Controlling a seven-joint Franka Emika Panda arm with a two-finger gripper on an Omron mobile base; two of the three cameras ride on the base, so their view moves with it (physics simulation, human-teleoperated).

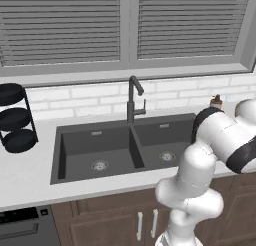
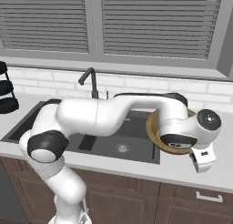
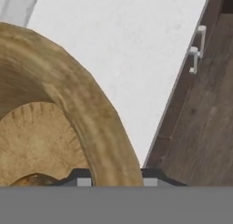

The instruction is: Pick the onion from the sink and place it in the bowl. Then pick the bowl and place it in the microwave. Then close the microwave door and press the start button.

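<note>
The bowl (image 3: 91,114) rim sits between the fingers (image 3: 116,176), seemingly gripped, the onion (image 3: 32,179) inside it

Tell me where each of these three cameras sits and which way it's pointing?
Left base view: behind the arm's left, facing the sink and faucet; white arm at lower right.
Right base view: behind the arm's right, same sink and faucet; the arm reaches across to the bowl on the counter.
Hand view: on the hand, looking down along the gripper, whose fingertips straddle the bowl's rim, the onion inside.
Both base views share sink, faucet and window.
</note>
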